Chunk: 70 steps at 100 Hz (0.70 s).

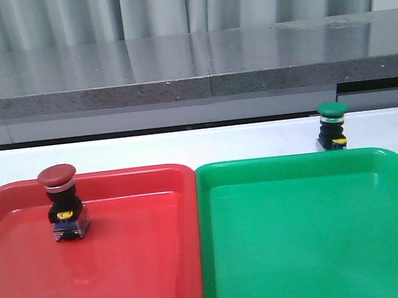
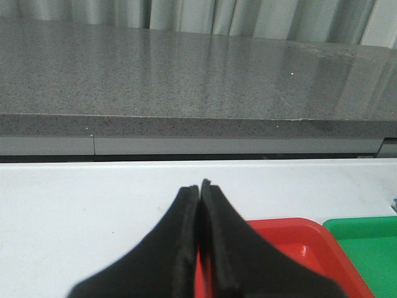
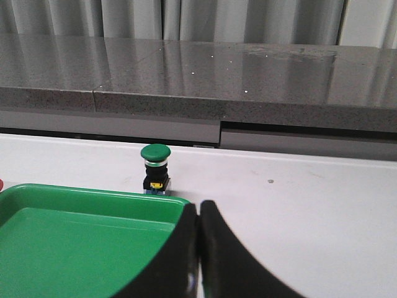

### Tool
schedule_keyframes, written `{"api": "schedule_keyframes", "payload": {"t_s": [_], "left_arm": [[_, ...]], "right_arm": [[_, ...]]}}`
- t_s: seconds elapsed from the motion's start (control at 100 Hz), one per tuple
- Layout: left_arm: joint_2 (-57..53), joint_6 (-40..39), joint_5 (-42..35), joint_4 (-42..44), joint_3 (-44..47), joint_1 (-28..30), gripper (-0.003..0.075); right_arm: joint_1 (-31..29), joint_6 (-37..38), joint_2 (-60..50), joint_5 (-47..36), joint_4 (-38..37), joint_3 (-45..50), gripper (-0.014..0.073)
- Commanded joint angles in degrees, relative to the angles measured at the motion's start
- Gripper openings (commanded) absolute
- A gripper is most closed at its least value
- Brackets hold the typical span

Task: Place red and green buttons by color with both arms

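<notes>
Front view is showing the green button [image 1: 333, 126] standing on the worktop [image 1: 184, 147] behind the green tray [image 1: 293, 162], with both hands closed and out of that view, the left hand [image 2: 199, 186] and the right hand [image 3: 198, 206]

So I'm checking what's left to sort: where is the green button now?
In the front view the green button stands upright on the white table, just beyond the far edge of the green tray, toward the right side and not in it.

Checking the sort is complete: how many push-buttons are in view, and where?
2. The red button stands inside the red tray; the green button stands on the white table behind the green tray.
</notes>
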Motion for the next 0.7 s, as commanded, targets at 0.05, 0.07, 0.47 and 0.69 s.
{"api": "schedule_keyframes", "payload": {"t_s": [0.05, 0.07, 0.47, 0.69], "left_arm": [[0.28, -0.44, -4.11, -0.1, -1.5, -0.01, -0.0019], [0.28, -0.44, -4.11, -0.1, -1.5, -0.01, -0.0019], [0.28, -0.44, -4.11, -0.1, -1.5, -0.01, -0.0019], [-0.79, -0.44, -5.34, 2.12, 0.67, 0.11, -0.0019]], "right_arm": [[-0.28, -0.21, -1.22, -4.79, -0.21, -0.75, -0.0067], [-0.28, -0.21, -1.22, -4.79, -0.21, -0.75, -0.0067], [-0.28, -0.21, -1.22, -4.79, -0.21, -0.75, -0.0067], [-0.28, -0.21, -1.22, -4.79, -0.21, -0.75, -0.0067]]}}
